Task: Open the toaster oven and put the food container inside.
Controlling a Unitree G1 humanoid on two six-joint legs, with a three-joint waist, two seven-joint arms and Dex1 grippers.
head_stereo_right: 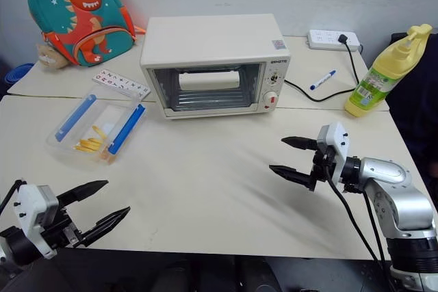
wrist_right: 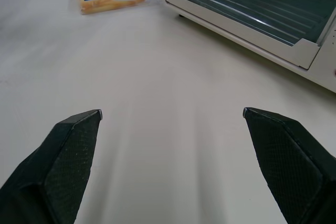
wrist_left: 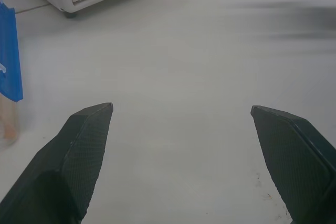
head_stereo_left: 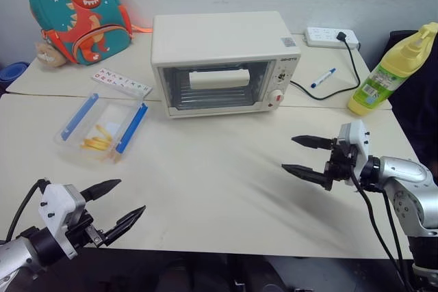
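Left eye view has the toaster oven sitting shut at the back of the table, glass door up, wire rack visible behind it, knobs and a red button on its right panel. The food container is just left of the oven and a bit nearer the robot, flat on the table, blue clip strips down two sides and yellow sticks inside.

Both grippers are spread wide and carrying nothing. The right gripper hovers in front of the oven's right end, well short of the door. The left gripper hangs nearer the robot than the container, apart from it.

So nothing's started yet, door comes first. Probably the right gripper should go for the door's top edge and pull it down and toward the robot, keeping clear of the knobs. The door will swing out over bare table in front of the oven, and the container looks far enough to the side not to get hit, though it's close.

Other stuff: a flat patterned card left of the oven, a dinosaur backpack further left at the back, a yellow bottle, blue marker and power strip off to the oven's right. None of it blocks the door.
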